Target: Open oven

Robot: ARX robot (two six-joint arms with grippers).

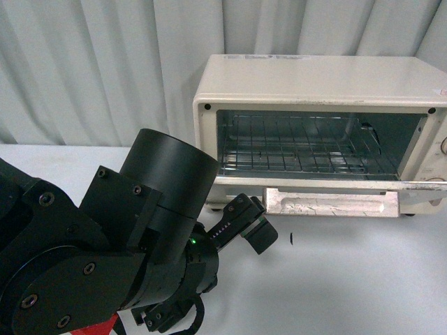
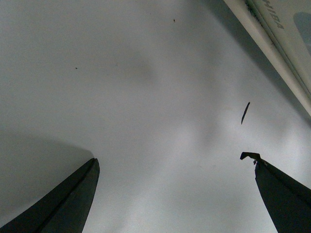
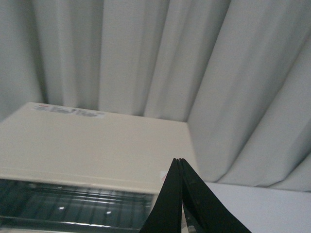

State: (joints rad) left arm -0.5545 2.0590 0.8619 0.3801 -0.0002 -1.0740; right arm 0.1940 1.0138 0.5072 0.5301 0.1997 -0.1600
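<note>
Oven (image 1: 314, 77) sits lengthwise along tabletop (image 1: 349, 279) far edge, mouth twd near edge, door (image 1: 328, 202) down; left hand (image 2: 171, 158) open, right hand (image 3: 179, 165) closed.

Oven (image 1: 314, 84) on white table (image 1: 349, 279), R of centre, door (image 1: 328, 204) dropped open, lying flat. Wire rack (image 1: 300, 150) inside. L arm (image 1: 105, 258) fills foreground. L gripper (image 1: 250, 223) low over table near door's L end. Dark fleck (image 1: 290, 239) beside it. Pale curtain (image 1: 91, 70) behind.

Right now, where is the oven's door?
The door lies folded down in front of the oven, right of centre in the front view, the left gripper near its left end.
</note>
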